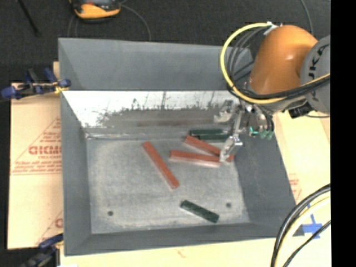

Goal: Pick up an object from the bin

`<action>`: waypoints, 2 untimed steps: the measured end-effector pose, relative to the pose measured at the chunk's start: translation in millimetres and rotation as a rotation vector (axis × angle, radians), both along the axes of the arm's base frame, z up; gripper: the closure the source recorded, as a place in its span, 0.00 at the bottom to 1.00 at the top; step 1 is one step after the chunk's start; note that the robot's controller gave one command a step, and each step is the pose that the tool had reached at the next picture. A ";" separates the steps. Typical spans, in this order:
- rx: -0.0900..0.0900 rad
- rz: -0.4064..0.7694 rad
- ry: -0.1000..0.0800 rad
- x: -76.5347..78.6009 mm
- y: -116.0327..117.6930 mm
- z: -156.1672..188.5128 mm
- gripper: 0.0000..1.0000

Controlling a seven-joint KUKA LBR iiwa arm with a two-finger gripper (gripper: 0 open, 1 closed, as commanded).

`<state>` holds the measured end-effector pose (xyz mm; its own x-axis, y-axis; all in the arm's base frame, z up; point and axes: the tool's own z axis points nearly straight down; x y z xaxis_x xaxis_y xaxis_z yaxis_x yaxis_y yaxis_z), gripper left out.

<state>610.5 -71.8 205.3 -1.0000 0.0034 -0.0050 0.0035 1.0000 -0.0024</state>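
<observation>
Gripper working at the right of the grey bin (78,166)

The gripper (230,149) is hovering at the right ends of two reddish bars, the upper reddish bar (202,145) and the lower reddish bar (192,158) (whether it is clamping either, I cannot tell); a dark green bar (208,133) is lying just behind them.

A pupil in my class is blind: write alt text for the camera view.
The robot's gripper hangs low over the right ends of two reddish bars in the grey bin. A dark green bar lies behind them, a third reddish bar slants mid-floor, a second green bar near the front.
</observation>
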 end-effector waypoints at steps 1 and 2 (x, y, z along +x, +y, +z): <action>-0.001 0.059 -0.008 4.1 -4.1 -30.0 0.00; 0.003 -0.160 -0.008 29.8 -9.2 -120.1 1.00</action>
